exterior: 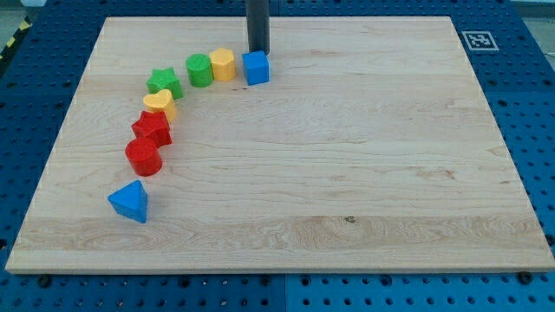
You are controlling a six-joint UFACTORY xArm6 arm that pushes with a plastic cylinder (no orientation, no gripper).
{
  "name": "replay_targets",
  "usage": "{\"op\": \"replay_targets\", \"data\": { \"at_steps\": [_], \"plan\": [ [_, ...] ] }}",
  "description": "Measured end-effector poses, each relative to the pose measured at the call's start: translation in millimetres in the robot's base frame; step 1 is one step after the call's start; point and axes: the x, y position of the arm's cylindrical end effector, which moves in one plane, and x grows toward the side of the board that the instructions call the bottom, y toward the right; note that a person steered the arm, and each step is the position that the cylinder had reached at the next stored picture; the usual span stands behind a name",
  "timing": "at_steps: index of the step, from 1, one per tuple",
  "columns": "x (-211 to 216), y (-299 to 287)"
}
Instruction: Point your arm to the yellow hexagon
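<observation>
Tip (257, 52) sits at board's top edge, touching or just behind blue cube (256, 67). No gripper, bare rod, holds nothing. Yellow hexagon (223, 64) lies just left of cube, green cylinder (200, 70) on its far side. You judge approach step: shift tip left. Little room near top edge; open board (390, 173) to the right.

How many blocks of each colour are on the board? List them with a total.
Green: 2, the green star and green cylinder
Yellow: 2, the yellow hexagon and yellow heart
Red: 2, the red star and red cylinder
Blue: 2, the blue cube and blue triangle
Total: 8
</observation>
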Motion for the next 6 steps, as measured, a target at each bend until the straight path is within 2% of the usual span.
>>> {"op": "replay_targets", "data": {
  "at_steps": [2, 4, 6],
  "plan": [
    [21, 0],
    [-12, -20],
    [-12, -48]
  ]
}}
